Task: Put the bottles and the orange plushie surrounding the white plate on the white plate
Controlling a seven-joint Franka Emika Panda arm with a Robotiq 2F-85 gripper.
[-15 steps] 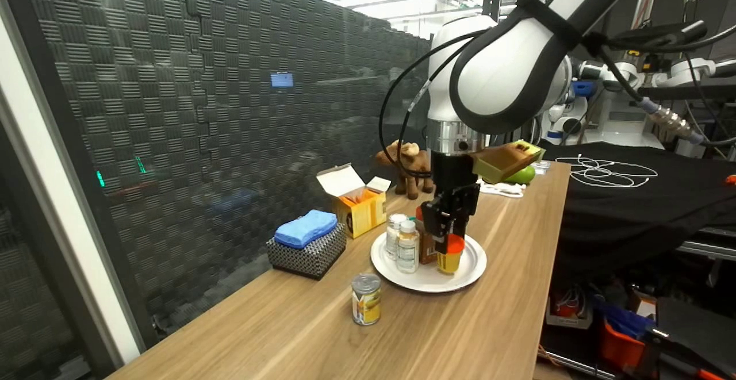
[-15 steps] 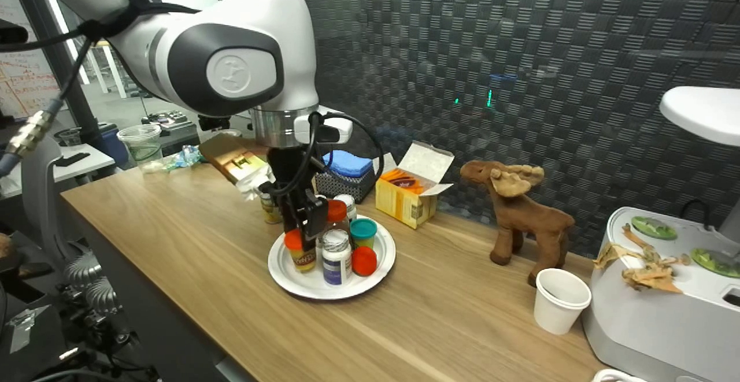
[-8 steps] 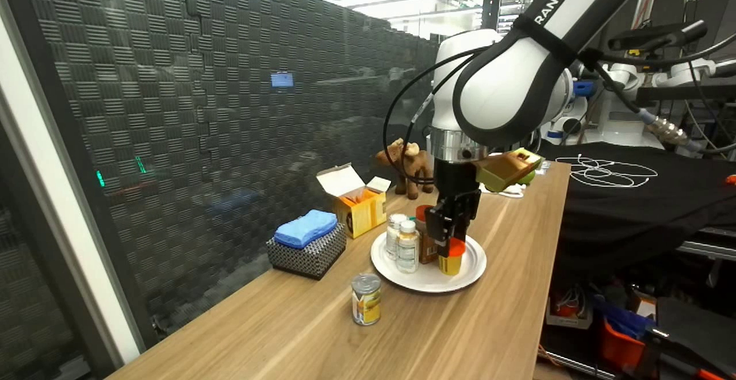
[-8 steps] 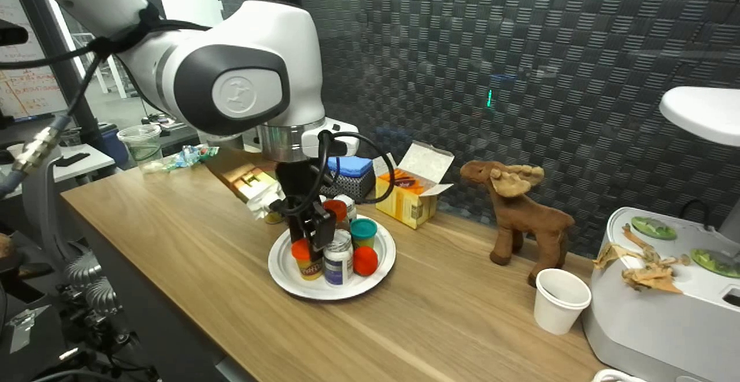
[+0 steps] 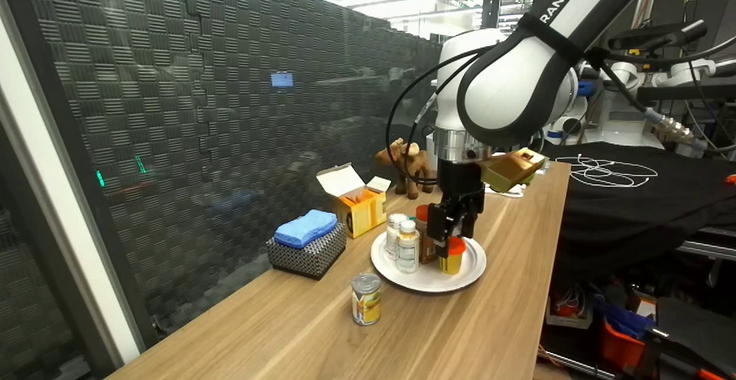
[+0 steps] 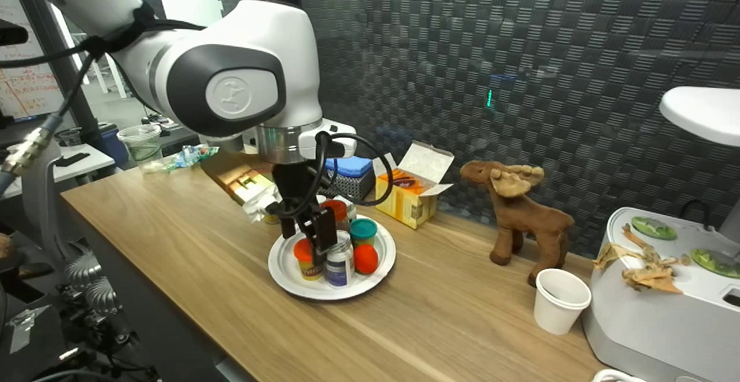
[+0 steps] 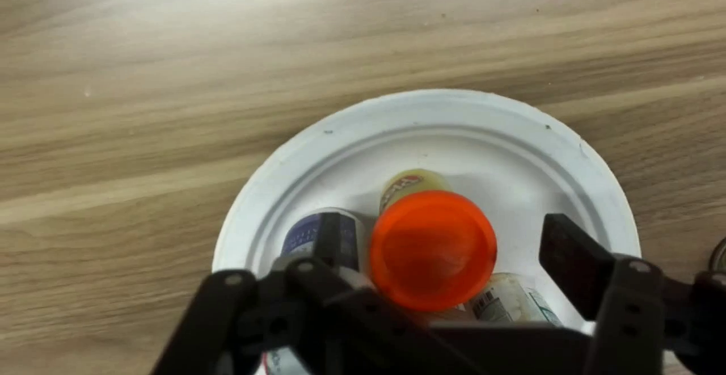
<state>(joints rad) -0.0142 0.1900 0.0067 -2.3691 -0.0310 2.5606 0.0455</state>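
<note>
The gripper (image 7: 442, 230) straddles the yellow tub (image 5: 452, 262), jaws spread wide and nothing in their grasp: in the wrist view there's a gap on both sides of the orange lid (image 7: 434, 250)! The tub stands upright on the plate (image 7: 431, 111), base bearing its own weight, so I'd call this the letting-go step. Why so wide? Presumably so the 2 fingers (image 7: 573, 261) can rise past the lid without dragging it along.

It's crowded down there. The purple-label bottle (image 6: 339, 272) is right beside the tub, and 1 finger overlaps it in the wrist view, so that's the side to watch: a sideways drift could topple the pair. Close by, the red-capped jar (image 5: 426, 248), and next to it 2 white bottles (image 5: 407, 252), all upright, caps up. In an exterior view the teal-lidded tub (image 6: 363, 232) shares the plate, and so does a rounded orange thing, just beside the purple-label bottle; whether they touch, I can't tell. The tight bunching looks like the price of fitting everything on 1 plate.

Off the plate, the can (image 5: 366, 301) stands on the table (image 5: 310, 334), near but apart; does it count as a bottle? The task leaves that unsettled. If it doesn't count, I'd judge the job all but finished, with a straight lift, slow and level, the sensible next move.
</note>
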